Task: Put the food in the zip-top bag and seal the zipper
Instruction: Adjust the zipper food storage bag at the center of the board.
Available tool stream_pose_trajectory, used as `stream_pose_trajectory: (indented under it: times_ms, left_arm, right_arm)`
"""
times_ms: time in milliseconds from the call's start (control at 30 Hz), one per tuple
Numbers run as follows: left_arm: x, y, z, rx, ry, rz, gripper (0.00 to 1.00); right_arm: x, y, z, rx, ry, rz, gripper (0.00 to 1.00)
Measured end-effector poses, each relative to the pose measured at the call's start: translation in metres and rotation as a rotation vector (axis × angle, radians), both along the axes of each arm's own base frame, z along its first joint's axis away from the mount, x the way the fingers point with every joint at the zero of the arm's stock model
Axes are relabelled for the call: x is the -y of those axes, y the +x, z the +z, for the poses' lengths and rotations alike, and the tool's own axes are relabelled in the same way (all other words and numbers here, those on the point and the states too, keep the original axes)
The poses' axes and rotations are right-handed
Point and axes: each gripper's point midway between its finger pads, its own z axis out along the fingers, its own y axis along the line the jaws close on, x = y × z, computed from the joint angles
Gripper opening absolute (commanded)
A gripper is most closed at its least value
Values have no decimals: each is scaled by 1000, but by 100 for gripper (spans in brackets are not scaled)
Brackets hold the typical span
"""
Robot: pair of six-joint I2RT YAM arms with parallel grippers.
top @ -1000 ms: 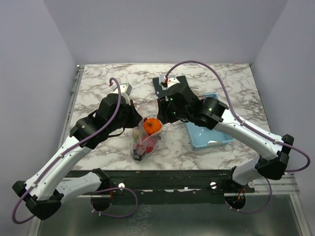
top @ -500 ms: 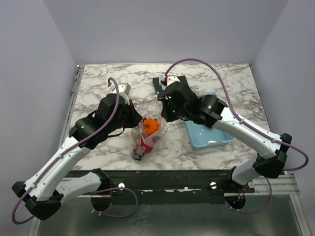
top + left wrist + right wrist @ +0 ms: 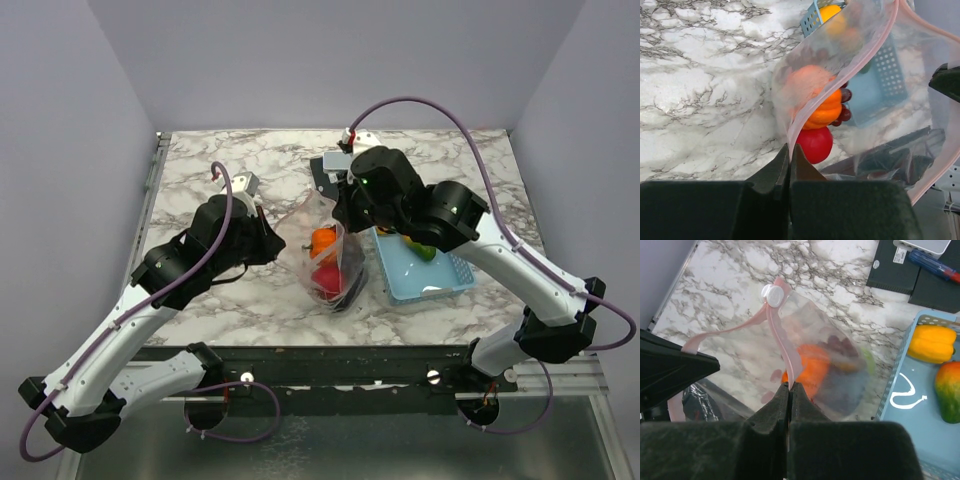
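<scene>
Left tool (image 3: pixel 790 154): jaws clenched on the pink rim of the zip-top bag (image 3: pixel 327 258), pinching it at one end of the mouth.

Right tool (image 3: pixel 789 388): jaws also clenched, grasping the same rim on the opposite side.

The bag is held between the two tools over the middle of the marble worktop (image 3: pixel 200 170), just beside the light-blue basket (image 3: pixel 410 280). I cannot tell whether its bottom touches the worktop.

The zipper (image 3: pixel 785 347) is not sealed. The two sides of the pink strip run apart, so the mouth gapes. A white slider (image 3: pixel 774 294) sits at the far end of the strip.

Inside the bag are an orange piece (image 3: pixel 827 111), a red piece (image 3: pixel 815 144) below it, and a dark grape bunch (image 3: pixel 844 102) touching the orange one.

Lying in the basket are a yellow pepper (image 3: pixel 932 343) and a green-and-red piece (image 3: pixel 950 390), near each other.

A black box (image 3: pixel 895 271) stands on the worktop beyond the basket.
</scene>
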Motion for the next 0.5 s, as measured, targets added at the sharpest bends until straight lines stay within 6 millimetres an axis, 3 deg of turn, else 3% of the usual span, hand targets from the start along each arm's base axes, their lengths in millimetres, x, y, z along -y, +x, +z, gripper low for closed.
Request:
stream_pose_trajectory:
  times_ms: [100, 233, 400, 500]
  left_arm:
    - [-1, -1, -1, -5, 5, 2, 0]
    - [-1, 1, -12, -12, 13, 9, 0]
    - [-5, 0, -67, -96, 93, 22, 0]
    - [-8, -2, -91, -145, 141, 25, 0]
  right_arm:
    - [4, -1, -12, -12, -29, -5, 1]
    - [14, -3, -52, -45, -105, -23, 1]
    - [31, -10, -121, -127, -236, -51, 1]
    - [37, -13, -137, -151, -271, -62, 1]
